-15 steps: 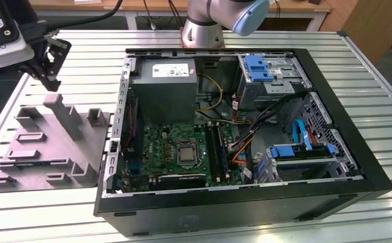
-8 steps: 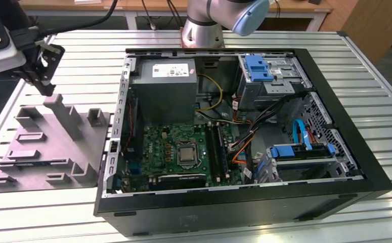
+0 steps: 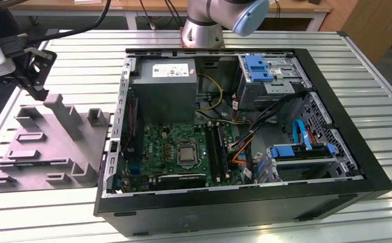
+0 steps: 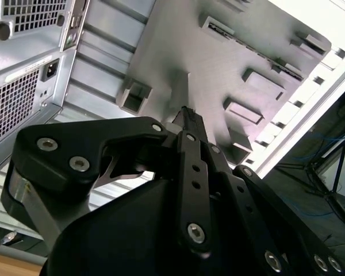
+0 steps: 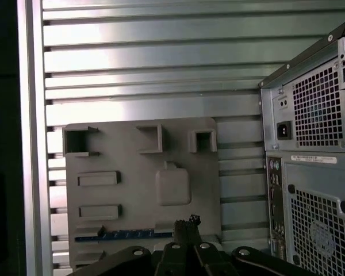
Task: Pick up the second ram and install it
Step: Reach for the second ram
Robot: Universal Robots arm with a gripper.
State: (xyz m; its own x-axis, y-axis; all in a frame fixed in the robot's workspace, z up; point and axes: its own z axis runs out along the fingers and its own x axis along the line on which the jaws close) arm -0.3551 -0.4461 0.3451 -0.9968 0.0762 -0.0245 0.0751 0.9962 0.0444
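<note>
Gripper (image 5: 187,221) pressed shut, empty, above tray (image 5: 132,195); ram (image 5: 123,234) along tray's edge. Would come down by tall grey post if lowered without opening.

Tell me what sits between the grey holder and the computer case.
Bare slatted table separates the grey holder from the computer case, in the first wrist view.

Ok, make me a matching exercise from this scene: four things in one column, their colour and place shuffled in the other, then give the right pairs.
Things:
1 second ram
2 gripper
3 power supply
4 motherboard

Descriptions:
A green, inside the case
B blue, lying in the grey tray
C grey box, inside the case
D black, over the grey tray, outside the case

Pairs: 1-B, 2-D, 3-C, 4-A
</note>
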